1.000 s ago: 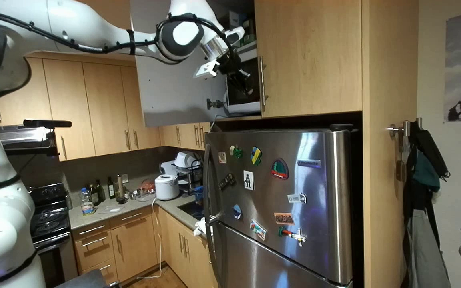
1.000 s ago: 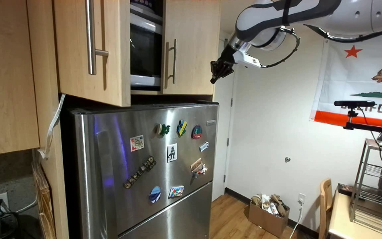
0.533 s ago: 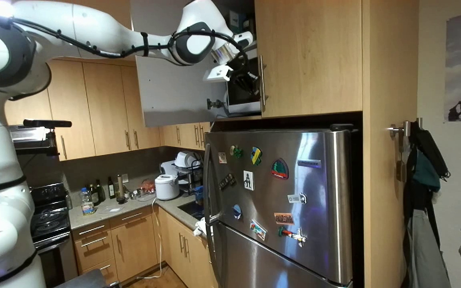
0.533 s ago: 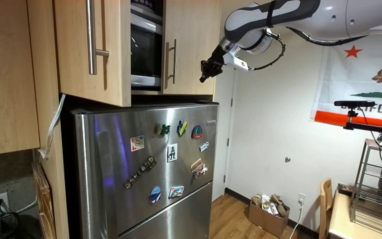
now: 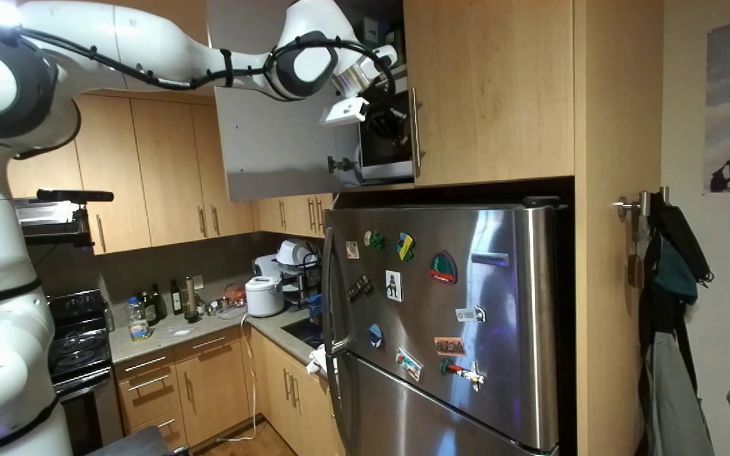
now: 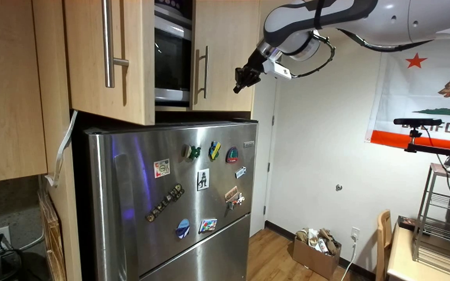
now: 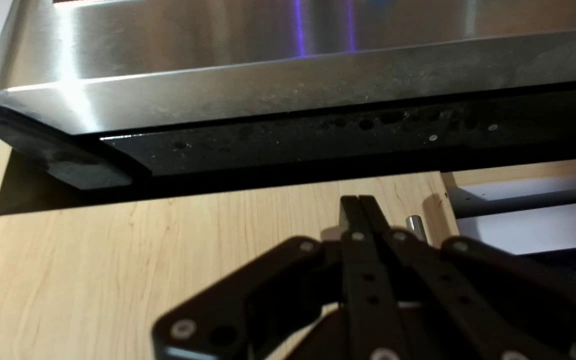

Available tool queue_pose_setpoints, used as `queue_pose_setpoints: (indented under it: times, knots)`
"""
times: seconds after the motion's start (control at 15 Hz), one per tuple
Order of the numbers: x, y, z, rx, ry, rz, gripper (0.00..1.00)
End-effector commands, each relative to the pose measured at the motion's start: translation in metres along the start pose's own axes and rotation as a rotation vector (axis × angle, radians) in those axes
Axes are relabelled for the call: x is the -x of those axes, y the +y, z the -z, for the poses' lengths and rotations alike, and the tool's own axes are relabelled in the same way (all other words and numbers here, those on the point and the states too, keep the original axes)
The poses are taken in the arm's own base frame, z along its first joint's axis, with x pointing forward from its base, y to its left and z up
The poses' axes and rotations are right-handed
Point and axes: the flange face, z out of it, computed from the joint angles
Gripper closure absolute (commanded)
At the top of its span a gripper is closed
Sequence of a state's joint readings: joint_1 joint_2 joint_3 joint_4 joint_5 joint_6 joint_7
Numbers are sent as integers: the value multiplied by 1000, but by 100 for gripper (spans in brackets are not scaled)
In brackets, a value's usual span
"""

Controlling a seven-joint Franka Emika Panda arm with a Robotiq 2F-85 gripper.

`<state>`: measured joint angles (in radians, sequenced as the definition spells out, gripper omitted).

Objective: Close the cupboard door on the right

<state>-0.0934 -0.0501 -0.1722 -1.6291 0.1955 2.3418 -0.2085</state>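
The right cupboard door is light wood, above the fridge, in both exterior views (image 5: 492, 95) (image 6: 225, 47) and the wrist view (image 7: 168, 265). It looks shut or nearly shut; I cannot tell which. Its steel bar handle (image 5: 415, 130) also shows in an exterior view (image 6: 206, 72) and partly in the wrist view (image 7: 415, 225). My black gripper (image 6: 236, 90) is in front of this door, apart from it as far as I see. In the wrist view its fingertips (image 7: 358, 198) are together with nothing between them, over the door's lower part beside the handle.
The left cupboard door (image 5: 282, 145) stands wide open, its handle showing in an exterior view (image 6: 108, 50). A microwave (image 6: 172, 95) sits inside the cupboard. The steel fridge (image 5: 428, 234) with magnets stands below. A wall (image 6: 307, 156) is beside the cupboard.
My arm has moved toward the right cupboard door, mostly in the earlier half second, then risen slightly. The doors have not visibly moved.
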Motion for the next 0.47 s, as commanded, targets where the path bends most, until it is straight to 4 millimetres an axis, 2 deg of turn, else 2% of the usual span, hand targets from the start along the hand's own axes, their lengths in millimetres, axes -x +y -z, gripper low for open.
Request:
queue_pose_setpoints:
  times: [0.0, 0.13, 0.2, 0.27, 0.33, 0.4]
  knots:
    - [14, 3, 33, 27, -2, 52, 96]
    - [27, 5, 44, 49, -36, 86, 96]
    - [33, 5, 49, 59, -49, 102, 85]
    - [39, 4, 53, 53, -71, 119, 71]
    - [19, 6, 40, 56, -39, 73, 94]
    - [25, 6, 44, 55, -51, 84, 88]
